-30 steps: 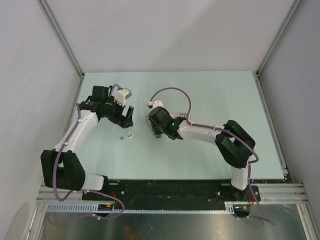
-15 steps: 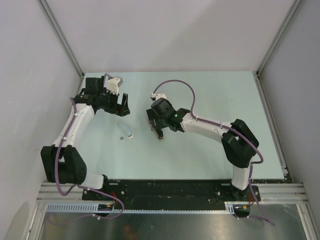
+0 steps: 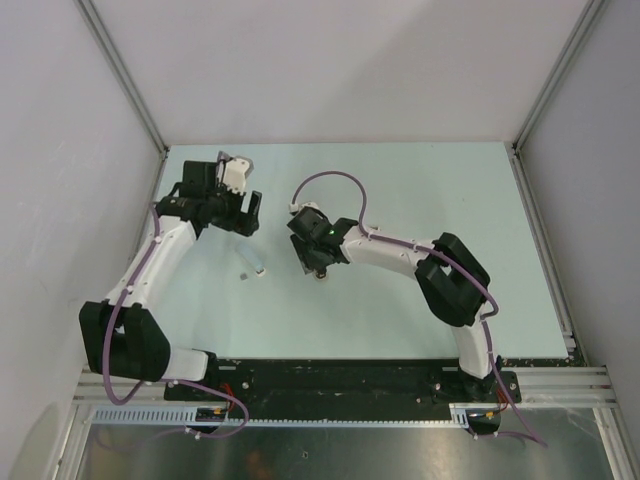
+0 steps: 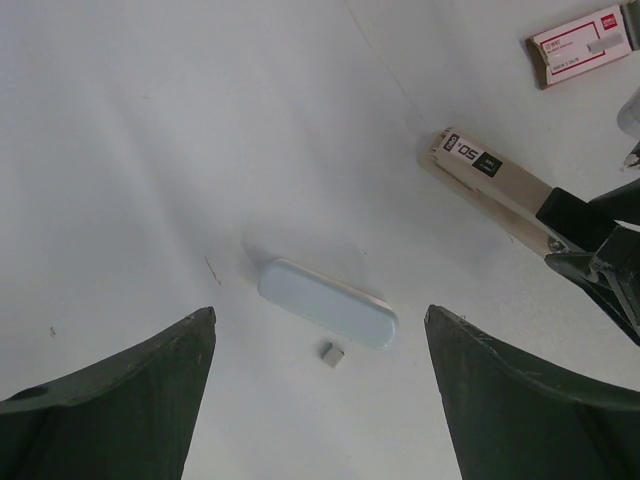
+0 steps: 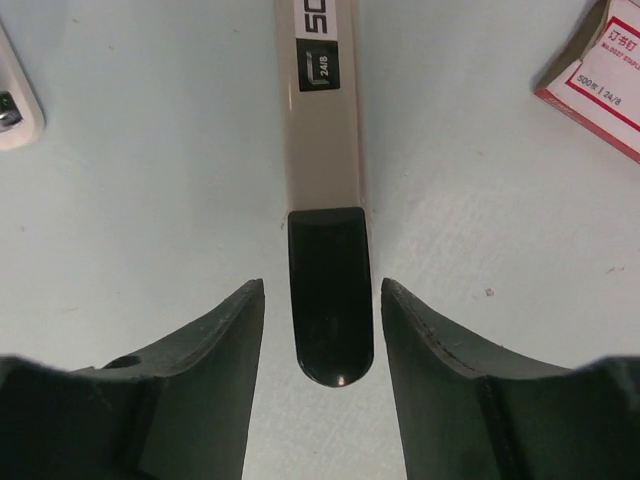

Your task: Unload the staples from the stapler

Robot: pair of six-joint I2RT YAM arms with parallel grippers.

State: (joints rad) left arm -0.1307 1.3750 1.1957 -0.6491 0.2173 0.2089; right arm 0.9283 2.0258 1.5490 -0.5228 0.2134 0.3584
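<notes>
Pale green table [image 3: 420, 190]: right gripper [image 5: 322, 290] open, straddling the stapler [image 5: 322, 150] at its black end without touching it; left gripper [image 4: 318, 315] wide open, empty, staples [image 4: 331, 352] lying nearby.

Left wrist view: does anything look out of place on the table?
One tiny grey staple block lies loose on the table, right beside the pale bluish oblong piece and apart from the stapler. The red-white packet lies flat farther off. Nothing looks spilled or damaged.

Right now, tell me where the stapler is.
In the right wrist view the stapler lies with its black end between the fingers of the open right gripper, a red-white packet at upper right.
</notes>
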